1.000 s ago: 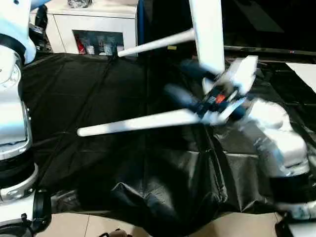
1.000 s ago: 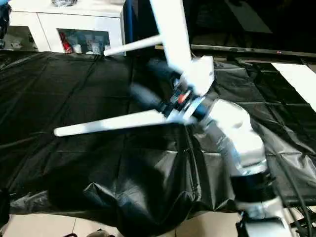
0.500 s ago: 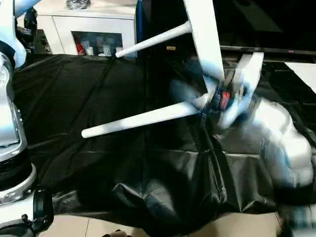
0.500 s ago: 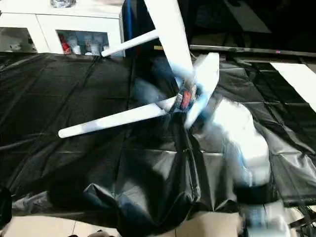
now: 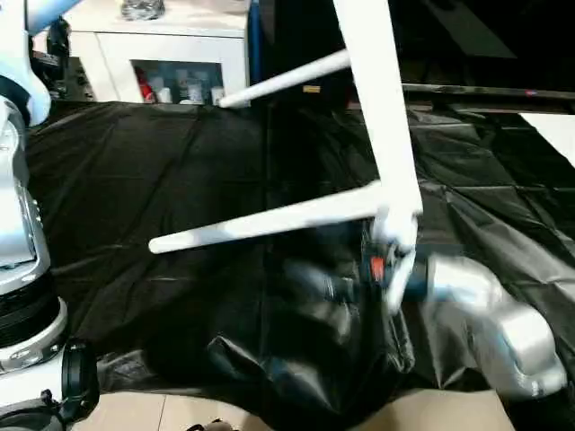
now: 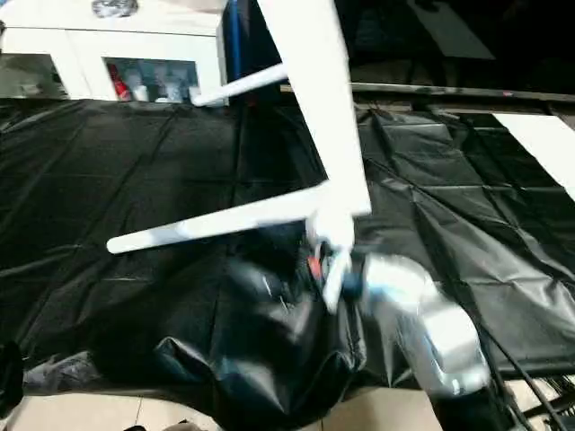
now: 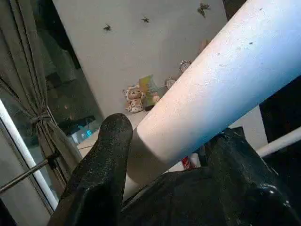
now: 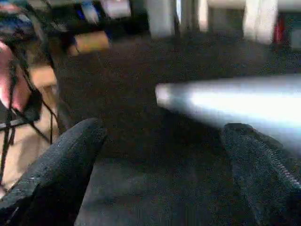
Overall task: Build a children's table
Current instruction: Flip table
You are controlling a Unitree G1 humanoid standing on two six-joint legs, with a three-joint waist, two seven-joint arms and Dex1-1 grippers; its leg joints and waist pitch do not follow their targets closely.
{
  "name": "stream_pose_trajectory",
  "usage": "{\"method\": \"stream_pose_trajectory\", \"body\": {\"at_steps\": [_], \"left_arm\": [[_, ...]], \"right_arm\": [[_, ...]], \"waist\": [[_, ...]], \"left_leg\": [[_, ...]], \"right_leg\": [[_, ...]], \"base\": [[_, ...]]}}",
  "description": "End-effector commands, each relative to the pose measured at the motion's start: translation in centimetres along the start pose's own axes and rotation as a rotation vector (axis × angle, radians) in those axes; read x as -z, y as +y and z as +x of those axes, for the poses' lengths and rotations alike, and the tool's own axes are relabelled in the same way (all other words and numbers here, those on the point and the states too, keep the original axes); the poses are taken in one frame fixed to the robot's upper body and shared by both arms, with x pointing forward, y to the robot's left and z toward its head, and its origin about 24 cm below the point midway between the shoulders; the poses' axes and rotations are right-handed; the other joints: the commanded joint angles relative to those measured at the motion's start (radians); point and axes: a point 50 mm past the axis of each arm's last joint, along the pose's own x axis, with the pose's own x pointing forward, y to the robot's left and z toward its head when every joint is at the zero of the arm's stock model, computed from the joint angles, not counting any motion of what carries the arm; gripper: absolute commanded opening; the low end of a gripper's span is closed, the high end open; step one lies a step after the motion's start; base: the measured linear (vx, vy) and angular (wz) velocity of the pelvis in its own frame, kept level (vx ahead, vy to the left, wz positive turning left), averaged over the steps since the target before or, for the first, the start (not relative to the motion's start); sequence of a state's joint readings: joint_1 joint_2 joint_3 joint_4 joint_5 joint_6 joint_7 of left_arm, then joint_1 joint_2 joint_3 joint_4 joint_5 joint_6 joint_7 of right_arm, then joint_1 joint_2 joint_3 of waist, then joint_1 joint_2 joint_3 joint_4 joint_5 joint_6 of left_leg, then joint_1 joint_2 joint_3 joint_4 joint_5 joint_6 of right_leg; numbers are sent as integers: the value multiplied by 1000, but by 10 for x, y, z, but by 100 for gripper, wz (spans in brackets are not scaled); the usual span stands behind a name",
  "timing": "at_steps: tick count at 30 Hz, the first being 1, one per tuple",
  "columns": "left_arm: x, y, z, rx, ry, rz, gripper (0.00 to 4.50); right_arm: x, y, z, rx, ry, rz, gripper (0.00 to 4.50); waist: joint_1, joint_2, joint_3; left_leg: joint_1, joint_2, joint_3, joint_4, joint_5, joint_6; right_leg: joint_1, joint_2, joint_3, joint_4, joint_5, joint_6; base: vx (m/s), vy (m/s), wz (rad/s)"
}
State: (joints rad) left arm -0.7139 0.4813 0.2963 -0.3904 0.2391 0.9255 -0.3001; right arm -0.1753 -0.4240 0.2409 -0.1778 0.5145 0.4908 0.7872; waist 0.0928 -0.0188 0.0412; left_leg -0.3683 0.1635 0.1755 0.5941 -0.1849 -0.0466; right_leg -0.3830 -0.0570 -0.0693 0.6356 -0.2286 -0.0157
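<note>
A black plastic sheet (image 5: 162, 180) is spread over the whole work surface, crumpled into folds along the near edge. Against it, the children's table is seen tipped up on its side: the white tabletop (image 5: 377, 99) is seen edge-on as a tall slanted slab running from the top of the head views down to about the middle. Two white legs are plugged into it and stick out to the left. The nearer leg (image 5: 269, 218) is stretched nearly level over the sheet, its free end well left of centre, and the farther leg (image 5: 283, 79) is angled towards the white cabinet (image 5: 171, 54) at the far left.

The right arm (image 5: 485, 319) is laid low across the near right, silver forearm pointing left, just under the tabletop's lower corner. The right gripper (image 8: 164, 155) is spread wide with nothing between its fingers; in its wrist view the nearer leg's rounded tip is seen beyond the gap, not touched. It's pretty blurred in the head views.

The left arm (image 5: 22, 224) is seen as a silver column at the far left edge. In the left wrist view the left gripper (image 7: 162, 181) is clamped around a thick white leg tube (image 7: 221, 89), one black finger (image 7: 101, 165) on each side and pressed against it.
</note>
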Motion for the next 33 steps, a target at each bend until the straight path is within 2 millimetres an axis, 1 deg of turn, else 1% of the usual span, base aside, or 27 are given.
{"method": "stream_pose_trajectory", "body": {"at_steps": [1, 3, 5, 8, 10, 11, 12, 13, 14, 16, 17, 18, 19, 20, 23, 24, 26, 28, 31, 32, 33], "left_arm": [[44, -15, 3, 82, 246, -107, 234], [44, -15, 3, 82, 246, -108, 234], [44, -15, 3, 82, 246, -109, 234], [43, -16, 3, 83, 245, -110, 234], [43, -16, 2, 85, 245, -111, 234], [43, -16, 2, 87, 246, -112, 234], [43, -16, 2, 87, 246, -112, 234], [43, -16, 2, 88, 246, -112, 234], [43, -16, 2, 88, 247, -113, 234], [43, -16, 2, 89, 248, -114, 234], [43, -16, 2, 90, 249, -114, 234], [43, -16, 2, 90, 249, -114, 234], [43, -16, 2, 90, 250, -114, 234], [43, -16, 2, 90, 250, -114, 234], [43, -15, 1, 87, 252, -114, 234], [43, -15, 1, 87, 253, -114, 232], [43, -15, 1, 87, 253, -114, 230], [44, -15, 1, 87, 254, -116, 229], [44, -16, 1, 90, 255, -122, 225], [44, -17, 1, 90, 255, -123, 224], [44, -17, 1, 93, 255, -131, 222]], "right_arm": [[10, -5, -1, 57, 60, 32, 450], [14, -5, -2, 70, 79, 49, 450], [25, -6, -4, 91, 113, 88, 450], [25, -11, -2, 151, 55, 69, 450], [15, -17, 1, 231, -60, 64, 450], [10, -20, 3, 261, -117, 63, 450], [10, -20, 3, 261, -117, 63, 450], [6, -21, 3, 278, -152, 63, 450], [1, -24, 4, 310, -212, 79, 450], [-7, -32, 6, 394, -309, 98, 450], [-11, -33, 7, 401, -359, 109, 450], [-13, -33, 8, 400, -384, 113, 450], [-17, -32, 9, 388, -420, 128, 450], [-17, -32, 9, 388, -420, 128, 450], [-26, -32, 11, 382, -476, 124, 450], [-30, -33, 11, 389, -503, 121, 450], [-34, -34, 10, 393, -525, 124, 450], [-41, -37, 9, 401, -558, 116, 421], [-49, -40, 8, 393, -591, 122, 408], [-50, -40, 8, 394, -594, 123, 395], [-55, -43, 8, 398, -610, 130, 382]], "waist": [[5, -22, -38], [2, -22, -37], [2, -22, -34], [2, -22, -35], [0, -22, -36], [1, -20, -36], [-1, -20, -36], [0, -19, -37], [0, -16, -36], [-3, -16, -36], [-3, -17, -36], [-2, -14, -37], [-3, -16, -37], [-3, -14, -36], [-2, -12, -38], [-2, -12, -38], [-2, -12, -39], [-2, -12, -38], [-1, -12, -38], [-2, -12, -38], [-1, -12, -39]], "left_leg": [[-2, 59, -33, -68, -170, 39], [-1, 60, -33, -69, -185, 38], [1, 60, -33, -70, -198, 37], [0, 60, -33, -70, -199, 33], [-1, 60, -33, -71, -202, 31], [2, 62, -34, -72, -209, 28], [1, 63, -35, -74, -210, 27], [2, 63, -35, -74, -207, 27], [3, 65, -34, -75, -204, 28], [1, 63, -33, -77, -208, 28], [2, 63, -33, -77, -212, 26], [3, 64, -35, -78, -217, 22], [4, 65, -34, -78, -216, 23], [4, 65, -35, -79, -216, 25], [3, 66, -34, -80, -206, 23], [3, 67, -34, -81, -194, 22], [3, 66, -33, -80, -187, 23], [2, 66, -33, -81, -182, 25], [3, 64, -30, -80, -179, 23], [3, 64, -30, -79, -178, 24], [4, 65, -30, -80, -175, 25]], "right_leg": [[30, -97, 60, -110, -336, -105], [29, -97, 59, -113, -357, -104], [27, -98, 59, -115, -380, -98], [26, -99, 59, -118, -398, -93], [24, -101, 60, -117, -397, -94], [23, -101, 60, -118, -399, -93], [23, -100, 60, -116, -392, -94], [24, -98, 60, -114, -380, -96], [23, -98, 61, -112, -357, -101], [23, -100, 62, -113, -350, -109], [22, -100, 61, -114, -356, -110], [24, -99, 61, -113, -361, -107], [24, -98, 61, -112, -351, -107], [23, -99, 62, -112, -345, -108], [25, -98, 63, -108, -314, -112], [26, -99, 63, -106, -284, -120], [27, -98, 63, -104, -266, -124], [29, -98, 63, -103, -255, -129], [29, -98, 63, -104, -257, -131], [29, -98, 63, -104, -258, -130], [29, -97, 63, -103, -254, -129]], "base": [[0, 0, 0], [0, 0, 0], [0, 0, 0], [0, 0, 0], [0, 0, 0], [0, 0, 0], [0, 0, 0], [0, 0, 0], [0, 0, 0], [0, 0, 0], [0, 0, 0], [0, 0, 0], [0, 0, 0], [0, 0, 0], [0, 0, 0], [0, 0, 0], [0, 0, 0], [0, 0, 0], [0, 0, 0], [0, 0, 0], [0, 0, 0]]}}
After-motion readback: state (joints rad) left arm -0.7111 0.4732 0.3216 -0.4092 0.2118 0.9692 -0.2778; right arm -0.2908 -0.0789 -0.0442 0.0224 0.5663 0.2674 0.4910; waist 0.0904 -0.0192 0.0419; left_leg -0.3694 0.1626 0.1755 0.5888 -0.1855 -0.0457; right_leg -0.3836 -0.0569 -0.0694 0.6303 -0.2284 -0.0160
